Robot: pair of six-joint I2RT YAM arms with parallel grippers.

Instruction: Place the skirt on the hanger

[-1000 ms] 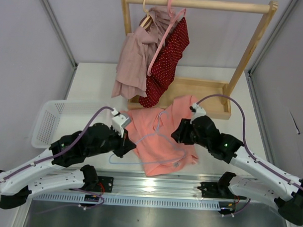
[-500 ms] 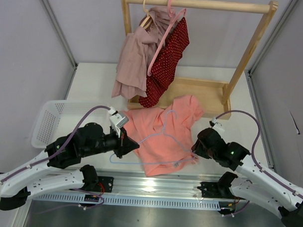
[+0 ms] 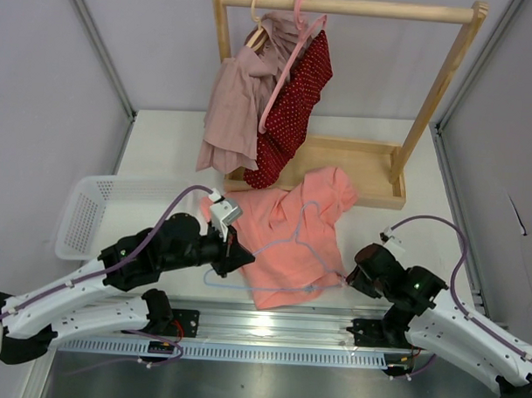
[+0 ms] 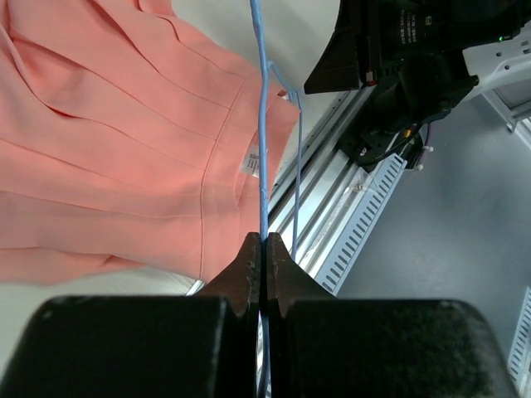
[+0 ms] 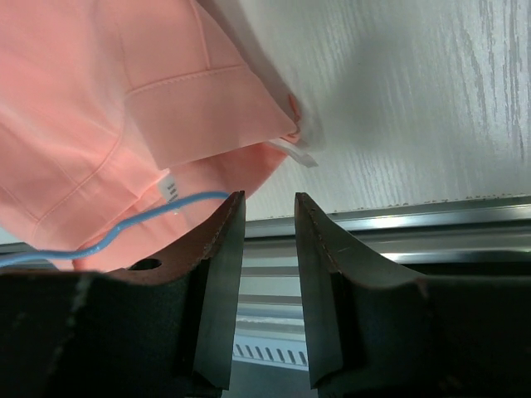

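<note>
Skirt [image 3: 257, 212] flat on counter [image 3: 163, 152], lower centre of top view. L tool [image 4: 264, 240] clamped on hanger [image 4: 262, 124], long axis left-right. R tool [image 5: 267, 199] part-open, empty; waistband corner just beyond tips, upper left.

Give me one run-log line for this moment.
left hand: shut on hanger | right hand: open, empty, by skirt corner | skirt: on table, hanger over it

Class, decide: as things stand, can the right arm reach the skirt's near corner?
Probably yes. The right gripper sits just short of a corner of the skirt, jaws apart with nothing between them, though the hanger wire runs up to one finger.
</note>
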